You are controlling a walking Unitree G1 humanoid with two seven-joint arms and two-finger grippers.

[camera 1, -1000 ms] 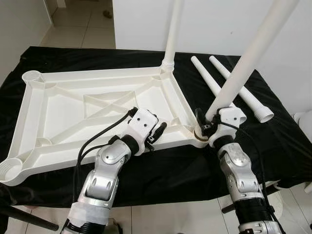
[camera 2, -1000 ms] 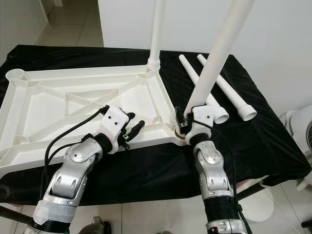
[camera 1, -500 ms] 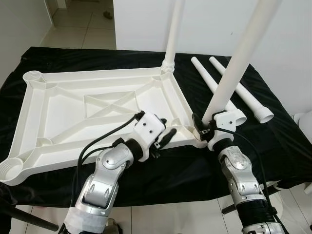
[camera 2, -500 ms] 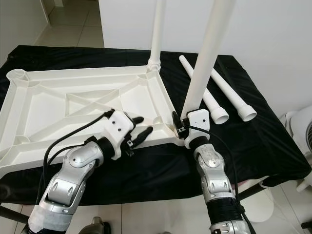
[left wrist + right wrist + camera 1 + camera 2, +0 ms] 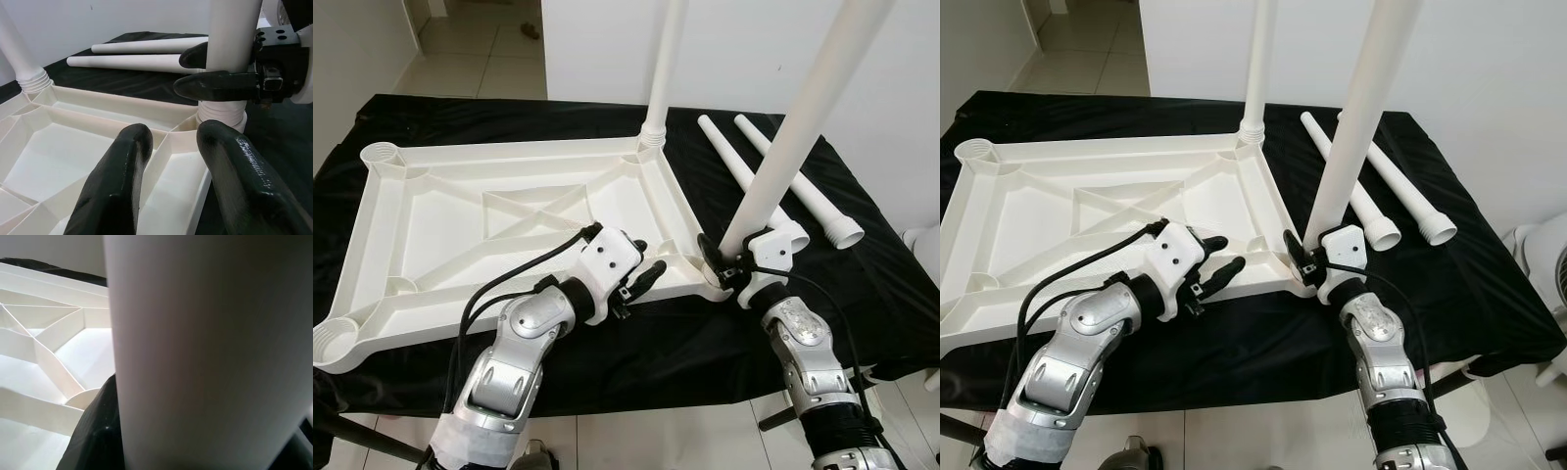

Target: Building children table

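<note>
Table leg point(image 5: 793, 147) more tilted again, right tool point(image 5: 722, 262) clamped round its base; left tool point(image 5: 644, 266) parted alongside.

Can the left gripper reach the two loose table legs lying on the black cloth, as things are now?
Probably not directly: the left gripper hovers over the tabletop's near edge, and the right gripper with its upright leg stands between it and the loose legs.

Left gripper point(image 5: 171, 161) fingers parted over tabletop point(image 5: 73, 147) rim; right gripper point(image 5: 215, 68) clamps leg point(image 5: 232, 29) (two spare legs point(image 5: 142, 54) behind).
</note>
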